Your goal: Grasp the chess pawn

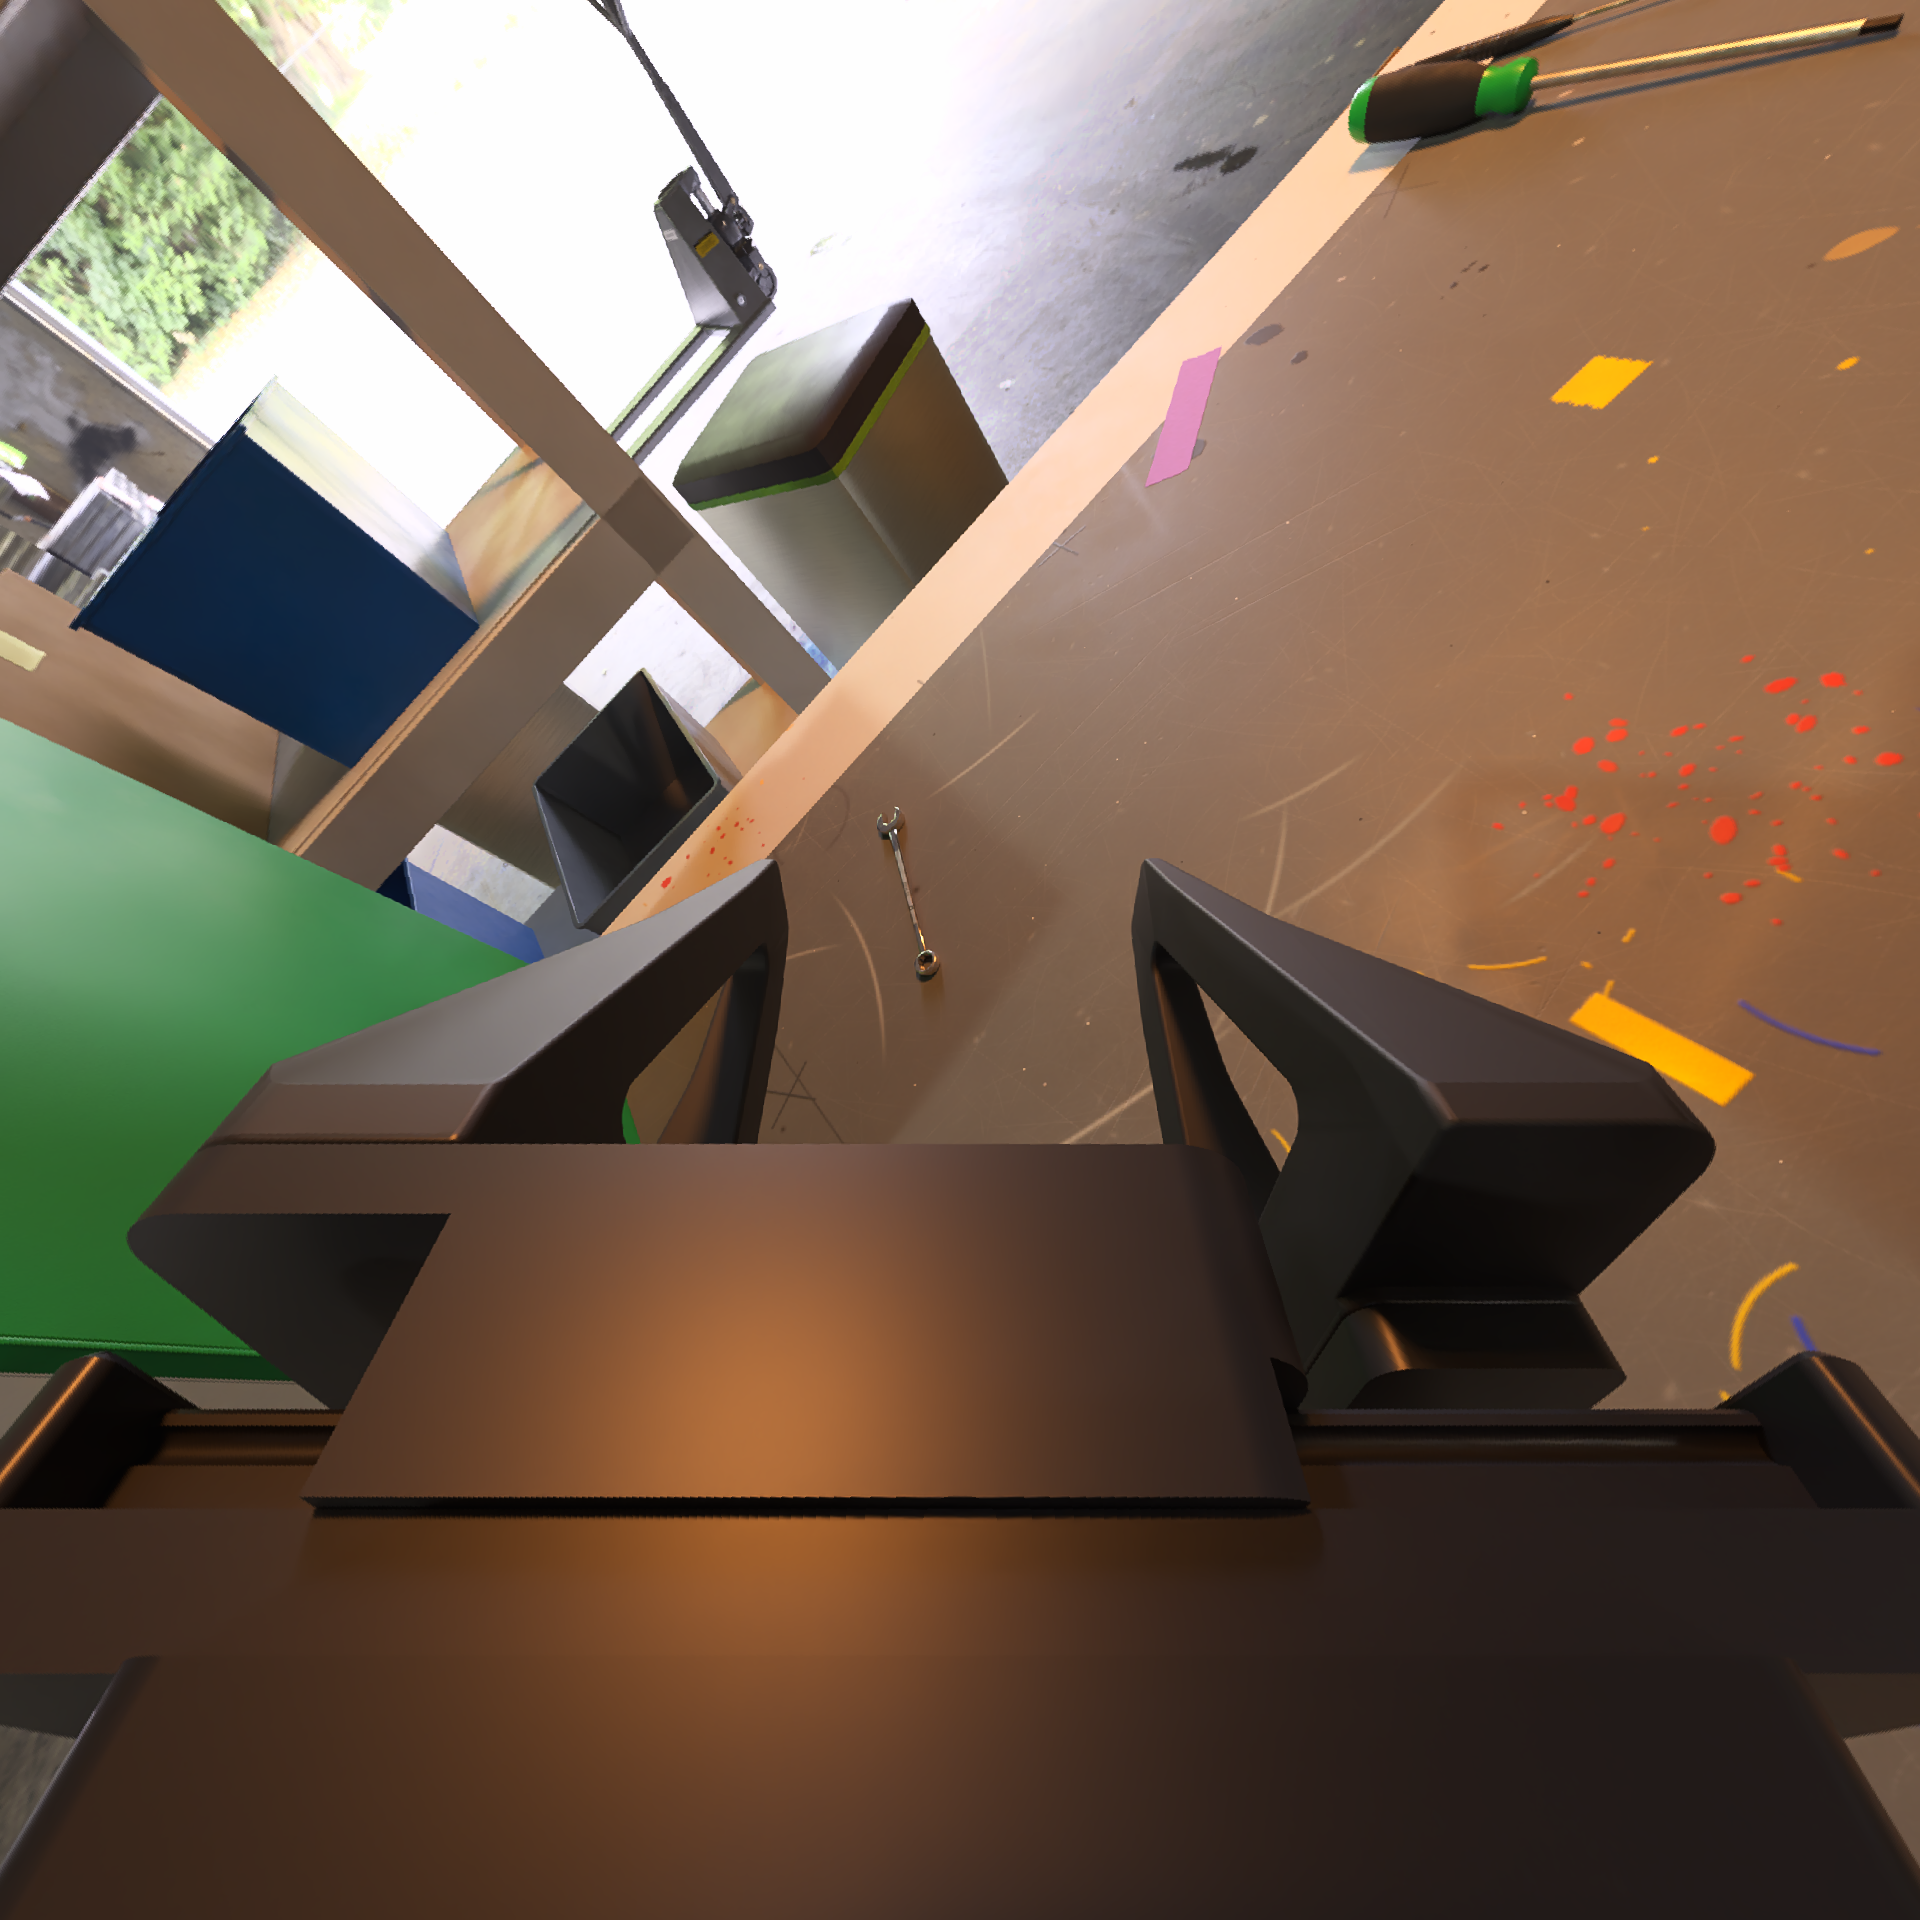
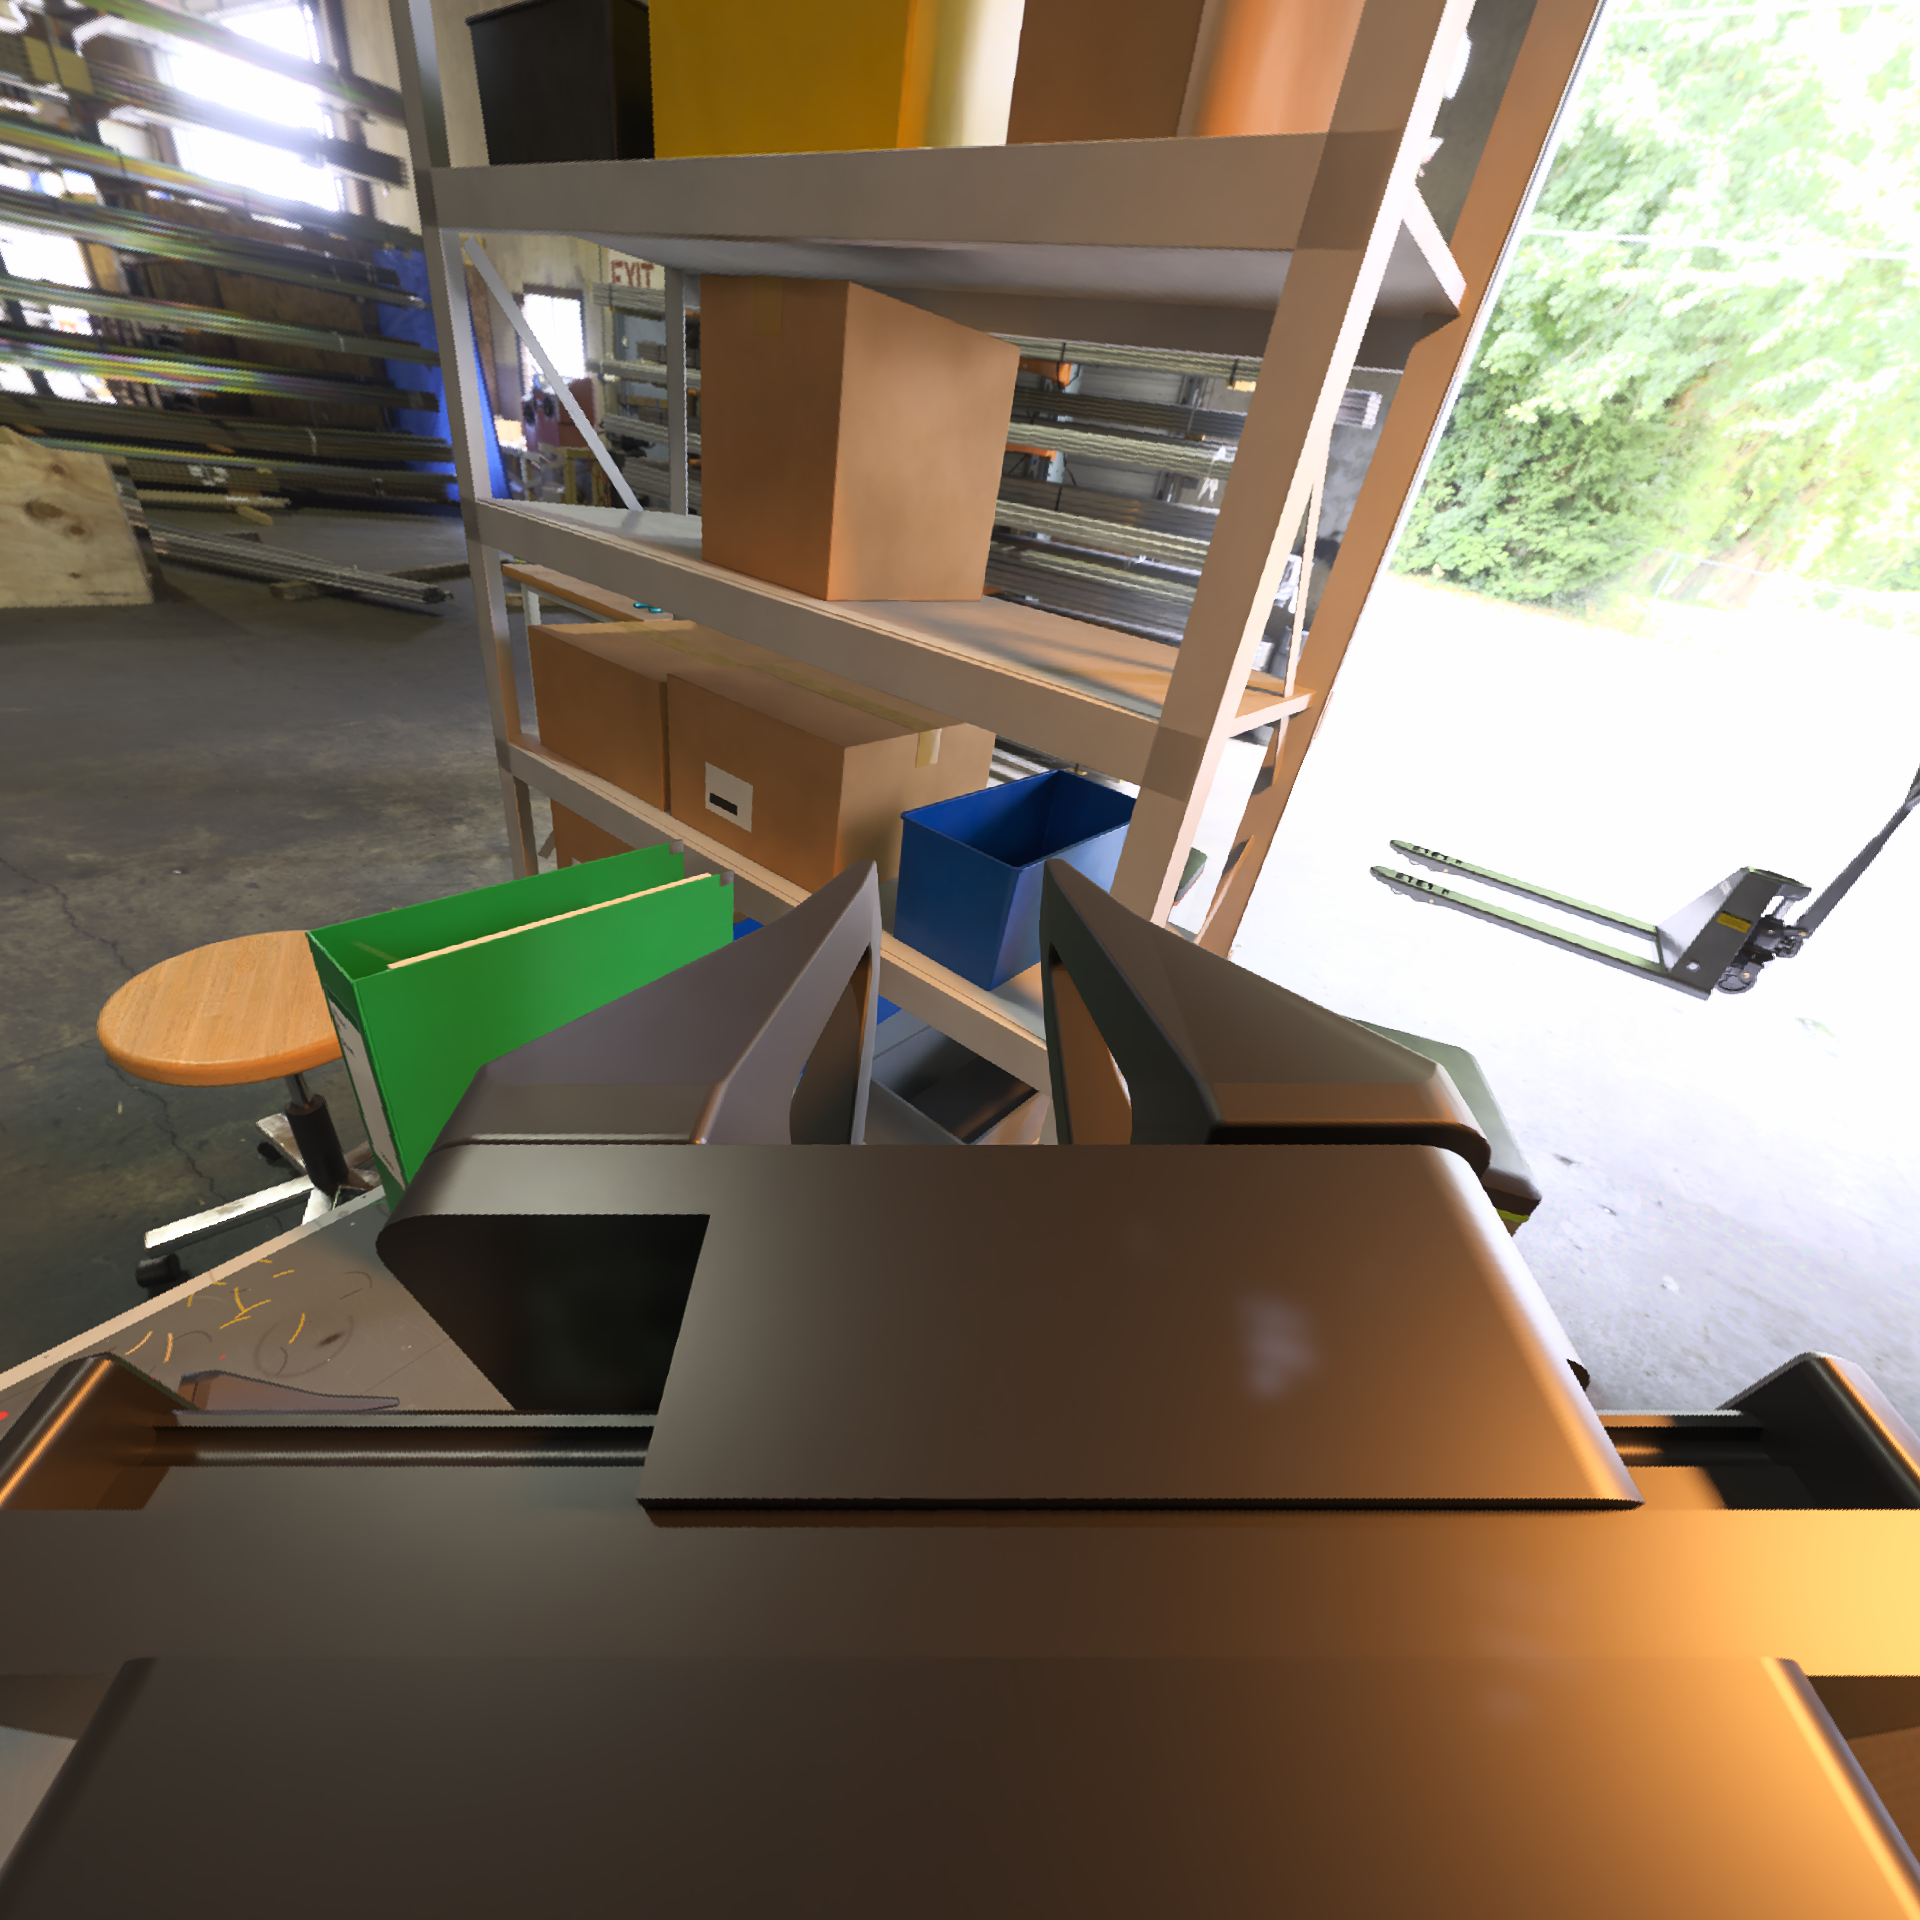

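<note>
No chess pawn shows in either view. My left gripper (image 1: 958,868) is open and empty, its jaws wide apart, and hangs over the scratched brown table (image 1: 1351,644) near its edge. My right gripper (image 2: 958,868) is empty, its jaws a narrower gap apart. It points off the table toward a shelving rack (image 2: 1226,665). Only a corner of the table (image 2: 260,1320) shows low at the left in the right wrist view.
A small silver wrench (image 1: 909,896) lies on the table just ahead of the left gripper. A green-and-black screwdriver (image 1: 1444,96) lies at the far end. A green box (image 1: 156,1039) stands to the left and also shows in the right wrist view (image 2: 520,977). Bins, cartons and a stool (image 2: 218,1003) stand beyond the table.
</note>
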You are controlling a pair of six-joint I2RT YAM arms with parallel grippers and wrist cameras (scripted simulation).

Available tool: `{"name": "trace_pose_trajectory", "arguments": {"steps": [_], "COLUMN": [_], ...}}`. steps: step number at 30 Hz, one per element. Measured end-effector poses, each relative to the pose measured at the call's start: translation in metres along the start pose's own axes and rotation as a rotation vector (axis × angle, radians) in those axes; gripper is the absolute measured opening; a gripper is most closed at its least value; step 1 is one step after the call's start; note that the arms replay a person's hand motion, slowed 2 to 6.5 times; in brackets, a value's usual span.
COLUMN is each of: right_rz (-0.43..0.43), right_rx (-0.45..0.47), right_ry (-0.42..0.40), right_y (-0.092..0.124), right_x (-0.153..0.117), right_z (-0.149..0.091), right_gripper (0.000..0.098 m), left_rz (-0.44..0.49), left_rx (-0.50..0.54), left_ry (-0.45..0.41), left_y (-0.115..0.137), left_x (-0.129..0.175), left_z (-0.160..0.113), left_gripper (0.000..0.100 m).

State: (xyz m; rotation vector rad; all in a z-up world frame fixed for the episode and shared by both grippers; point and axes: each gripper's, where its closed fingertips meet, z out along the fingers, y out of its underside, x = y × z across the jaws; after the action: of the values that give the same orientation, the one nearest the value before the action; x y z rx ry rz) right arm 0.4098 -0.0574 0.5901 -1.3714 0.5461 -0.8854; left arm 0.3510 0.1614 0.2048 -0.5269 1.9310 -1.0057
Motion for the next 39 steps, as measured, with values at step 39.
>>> {"name": "trace_pose_trajectory", "arguments": {"steps": [39], "right_rz": [0.156], "right_rx": [-0.013], "right_ry": [0.082], "right_y": [0.047], "right_x": [0.066], "right_z": [-0.072], "right_gripper": [0.0258], "left_rz": [0.000], "left_rx": [0.009], "left_ry": [0.014], "left_y": [-0.003], "left_x": [0.004], "left_z": [0.000], "left_gripper": [0.057]}}
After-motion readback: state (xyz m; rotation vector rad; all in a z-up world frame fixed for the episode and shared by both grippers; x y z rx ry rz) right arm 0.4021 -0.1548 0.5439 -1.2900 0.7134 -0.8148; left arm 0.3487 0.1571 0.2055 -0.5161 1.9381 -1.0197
